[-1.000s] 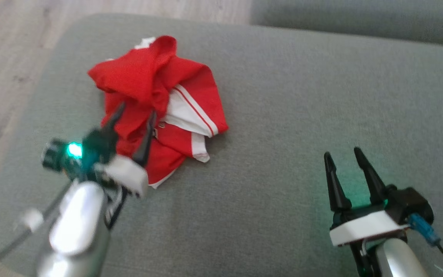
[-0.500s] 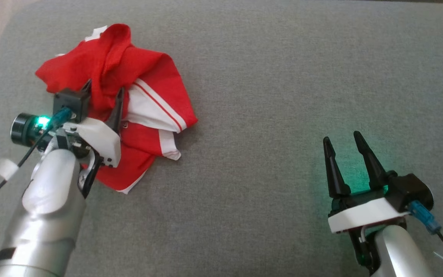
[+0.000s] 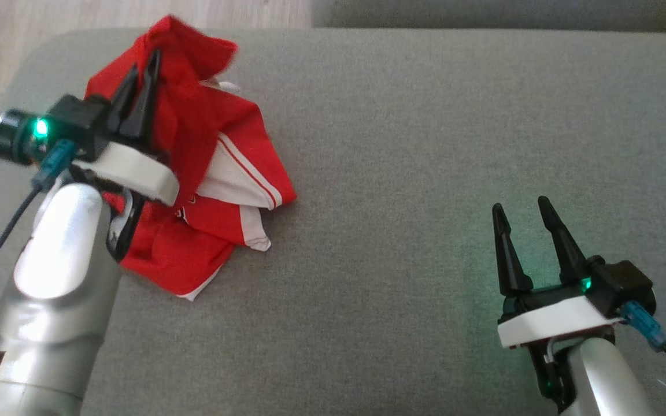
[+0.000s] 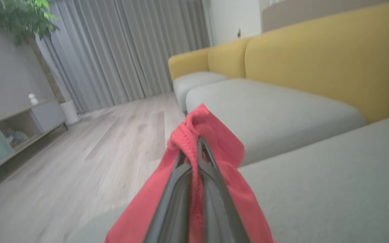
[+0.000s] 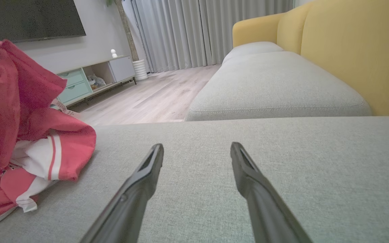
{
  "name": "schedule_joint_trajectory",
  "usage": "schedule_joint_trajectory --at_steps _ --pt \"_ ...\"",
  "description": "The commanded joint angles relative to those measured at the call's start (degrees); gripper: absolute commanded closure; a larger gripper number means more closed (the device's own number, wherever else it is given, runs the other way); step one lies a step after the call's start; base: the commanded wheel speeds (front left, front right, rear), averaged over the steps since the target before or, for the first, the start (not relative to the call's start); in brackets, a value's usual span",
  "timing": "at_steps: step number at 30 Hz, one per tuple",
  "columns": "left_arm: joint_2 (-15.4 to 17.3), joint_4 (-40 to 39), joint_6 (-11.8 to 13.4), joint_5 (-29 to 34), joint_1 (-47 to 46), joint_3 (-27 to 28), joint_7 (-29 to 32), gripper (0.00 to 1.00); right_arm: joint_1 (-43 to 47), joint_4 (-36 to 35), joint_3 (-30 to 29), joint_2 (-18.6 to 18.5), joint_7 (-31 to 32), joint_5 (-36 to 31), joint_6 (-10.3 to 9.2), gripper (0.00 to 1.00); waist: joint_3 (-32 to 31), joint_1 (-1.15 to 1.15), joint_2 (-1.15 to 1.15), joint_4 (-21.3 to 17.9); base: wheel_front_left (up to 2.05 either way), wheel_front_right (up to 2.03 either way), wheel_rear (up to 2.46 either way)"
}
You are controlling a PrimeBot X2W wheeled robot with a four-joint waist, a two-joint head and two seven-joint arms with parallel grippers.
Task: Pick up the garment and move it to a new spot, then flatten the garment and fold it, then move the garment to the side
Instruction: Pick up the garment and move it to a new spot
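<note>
Gripping a bunched ridge of the red-and-white garment (image 3: 211,138), the left tool (image 3: 145,60) sits at the upper left of the head view, its two dark fingers pressed together on the cloth. The left wrist view bears this out: a knot of red fabric is pinched between the closed fingers and drapes down either side of them. The rest of the garment lies crumpled on the grey sofa cushion (image 3: 425,144), in the left part of the frame near the cushion's rounded corner, its white striped panel facing right. The right tool (image 3: 520,203) hovers at the lower right, well apart from the garment, with its fingers spread and nothing between them.

By this evidence the first step is in hand: the pick-up grip is made, but most of the cloth rests on the cushion, so the carry to a new spot is not yet done. The next move likely calls for the left arm to rise until the hem clears the cushion, then travel toward the open grey area at centre frame. Since the pinch holds only a small fold, a slow lift would lower the risk of slipping.

A small dark mark shows on the red fabric below the white panel, too small to read; no other writing or brand can be made out.
</note>
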Motion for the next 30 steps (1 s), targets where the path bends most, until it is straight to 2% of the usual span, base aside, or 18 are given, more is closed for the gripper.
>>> schedule_joint_trajectory --at_steps 1,6,13,21,30 --pt "2.7 -3.7 0.1 -0.4 -3.3 2.0 -0.7 1.0 0.0 -1.6 1.1 -0.3 -0.6 0.6 -0.04 0.0 -1.4 0.0 0.0 0.1 0.0 0.0 0.0" --pt "3.6 -15.2 0.1 -1.7 -3.4 2.1 -0.1 1.0 0.9 -1.6 1.1 -0.3 -0.6 1.3 -0.04 0.0 -3.5 0.0 0.0 -0.7 0.0 0.0 0.0" --pt "4.6 -29.0 0.4 -2.3 -3.5 1.6 4.5 1.0 1.5 -1.7 0.8 -0.3 -0.6 2.7 -0.04 0.0 -5.2 0.0 0.0 -2.9 0.0 0.0 0.0" --pt "3.7 -35.1 0.5 -4.6 -4.2 0.7 9.3 1.0 1.3 -3.4 1.2 -0.3 -0.6 5.7 -0.04 0.0 -5.9 0.0 0.0 -6.7 0.0 0.0 0.0" --pt "2.3 -37.8 0.4 -4.3 -7.8 -3.4 11.6 1.0 0.3 -5.0 2.9 -0.3 -0.6 7.5 -0.04 0.0 -4.4 0.0 0.0 -14.7 0.0 0.0 0.0"
